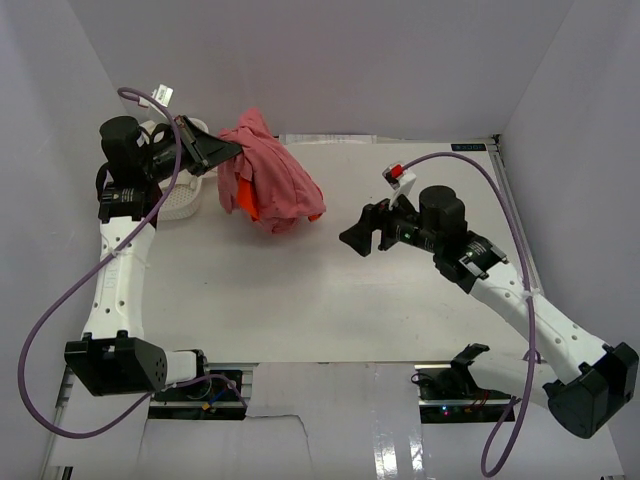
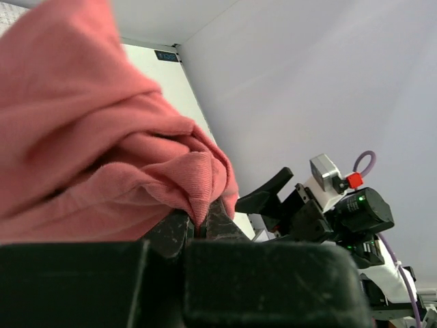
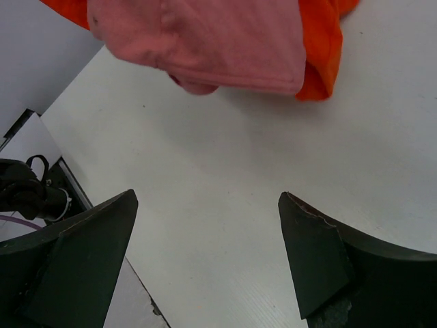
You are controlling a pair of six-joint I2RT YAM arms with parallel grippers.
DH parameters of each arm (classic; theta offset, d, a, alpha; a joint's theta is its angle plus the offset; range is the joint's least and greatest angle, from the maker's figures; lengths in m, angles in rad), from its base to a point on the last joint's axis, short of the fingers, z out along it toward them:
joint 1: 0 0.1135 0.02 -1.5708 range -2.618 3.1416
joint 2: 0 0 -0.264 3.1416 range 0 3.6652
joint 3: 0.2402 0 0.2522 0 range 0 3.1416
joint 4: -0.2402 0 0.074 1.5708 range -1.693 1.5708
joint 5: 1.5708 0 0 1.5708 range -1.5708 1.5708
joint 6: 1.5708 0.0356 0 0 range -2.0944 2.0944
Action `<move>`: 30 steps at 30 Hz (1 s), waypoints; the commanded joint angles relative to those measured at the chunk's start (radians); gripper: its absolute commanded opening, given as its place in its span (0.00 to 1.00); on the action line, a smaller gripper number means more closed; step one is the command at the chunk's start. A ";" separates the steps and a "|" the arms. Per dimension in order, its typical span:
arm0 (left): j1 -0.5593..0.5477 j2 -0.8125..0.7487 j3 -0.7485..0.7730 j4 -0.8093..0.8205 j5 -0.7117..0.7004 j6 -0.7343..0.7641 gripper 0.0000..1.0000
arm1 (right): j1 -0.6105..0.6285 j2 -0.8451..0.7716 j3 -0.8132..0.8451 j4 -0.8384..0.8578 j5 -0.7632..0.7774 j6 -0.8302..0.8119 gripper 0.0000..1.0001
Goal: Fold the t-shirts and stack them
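Note:
The dusty pink t-shirt (image 1: 268, 178) hangs bunched at the back left of the table, lifted by one edge. My left gripper (image 1: 226, 152) is shut on a fold of it; in the left wrist view the pink t-shirt (image 2: 95, 150) is pinched between the fingers (image 2: 179, 231). The orange-red t-shirt (image 1: 252, 208) peeks out under the pink one, also in the right wrist view (image 3: 321, 48) under the pink t-shirt (image 3: 205, 41). My right gripper (image 1: 357, 238) is open and empty, to the right of the shirts. The cream-white t-shirt is out of view.
A small white plastic basket (image 1: 182, 198) stands at the back left beside the left arm. White walls close in the table (image 1: 300, 300) at the back and sides. The right arm (image 2: 328, 212) shows in the left wrist view.

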State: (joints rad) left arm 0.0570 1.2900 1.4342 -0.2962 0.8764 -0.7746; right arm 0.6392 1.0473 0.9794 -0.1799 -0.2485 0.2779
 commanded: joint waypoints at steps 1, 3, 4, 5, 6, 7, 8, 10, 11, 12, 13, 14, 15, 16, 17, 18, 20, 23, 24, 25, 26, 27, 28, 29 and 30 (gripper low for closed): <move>-0.003 -0.064 0.022 0.074 0.029 -0.034 0.00 | 0.022 0.042 0.025 0.161 -0.103 0.003 0.90; -0.006 -0.063 0.011 0.083 0.024 -0.049 0.00 | 0.054 0.063 0.038 0.203 -0.109 0.012 0.91; -0.011 -0.063 0.005 0.088 0.012 -0.055 0.00 | 0.069 0.088 0.048 0.221 -0.103 0.021 0.91; -0.016 -0.061 0.002 0.092 0.006 -0.058 0.00 | 0.101 0.101 0.067 0.227 -0.085 0.021 0.92; -0.028 -0.060 -0.003 0.094 -0.004 -0.058 0.00 | 0.121 0.112 0.079 0.230 -0.069 0.021 0.94; -0.031 -0.058 -0.009 0.094 -0.016 -0.060 0.00 | 0.144 0.140 0.093 0.230 -0.049 0.009 0.94; -0.037 -0.061 -0.014 0.094 -0.025 -0.060 0.00 | 0.198 0.151 0.120 0.229 -0.008 -0.002 0.94; -0.040 -0.069 -0.027 0.091 -0.069 -0.052 0.00 | 0.252 0.186 0.148 0.224 0.038 -0.020 0.94; -0.040 -0.075 -0.032 0.079 -0.091 -0.048 0.00 | 0.299 0.198 0.175 0.226 0.078 -0.037 0.94; -0.078 -0.084 -0.034 0.063 -0.115 -0.035 0.00 | 0.318 0.227 0.191 0.226 0.093 -0.048 0.95; -0.083 -0.089 -0.034 0.051 -0.140 -0.028 0.00 | 0.338 0.243 0.209 0.224 0.116 -0.060 0.95; -0.097 -0.095 -0.034 0.031 -0.175 -0.020 0.00 | 0.374 0.256 0.246 0.217 0.168 -0.084 0.96; -0.101 -0.097 -0.032 0.022 -0.192 -0.012 0.00 | 0.388 0.282 0.261 0.217 0.185 -0.100 0.96; -0.106 -0.097 -0.034 0.006 -0.211 -0.011 0.00 | 0.408 0.295 0.278 0.215 0.216 -0.112 0.96; -0.111 -0.098 -0.034 0.003 -0.214 -0.009 0.00 | 0.416 0.307 0.295 0.217 0.232 -0.130 0.99; -0.114 -0.098 -0.035 -0.001 -0.217 -0.008 0.00 | 0.419 0.333 0.324 0.218 0.235 -0.141 0.97; -0.118 -0.100 -0.038 -0.015 -0.229 -0.008 0.00 | 0.422 0.364 0.358 0.214 0.239 -0.157 0.89; -0.134 -0.106 -0.040 -0.018 -0.243 -0.009 0.00 | 0.430 0.422 0.409 0.220 0.285 -0.183 0.90; -0.138 -0.107 -0.038 -0.017 -0.243 -0.006 0.00 | 0.438 0.443 0.416 0.227 0.301 -0.198 0.90; -0.143 -0.107 -0.037 -0.018 -0.241 -0.005 0.00 | 0.438 0.451 0.418 0.237 0.317 -0.204 0.90; -0.149 -0.106 -0.032 -0.018 -0.238 -0.003 0.00 | 0.438 0.467 0.418 0.256 0.321 -0.209 0.90; -0.152 -0.107 -0.032 -0.020 -0.237 -0.003 0.00 | 0.438 0.476 0.420 0.267 0.324 -0.216 0.89; -0.154 -0.106 -0.031 -0.021 -0.234 -0.005 0.00 | 0.438 0.485 0.421 0.275 0.328 -0.218 0.86; -0.157 -0.107 -0.029 -0.023 -0.234 -0.006 0.00 | 0.438 0.497 0.427 0.280 0.333 -0.220 0.83; -0.158 -0.107 -0.029 -0.021 -0.235 -0.008 0.00 | 0.438 0.516 0.432 0.290 0.334 -0.221 0.82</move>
State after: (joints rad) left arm -0.0914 1.2366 1.3827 -0.3550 0.6418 -0.7849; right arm 1.0695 1.5341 1.3602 0.0322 0.0395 0.0921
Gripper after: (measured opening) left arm 0.031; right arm 0.831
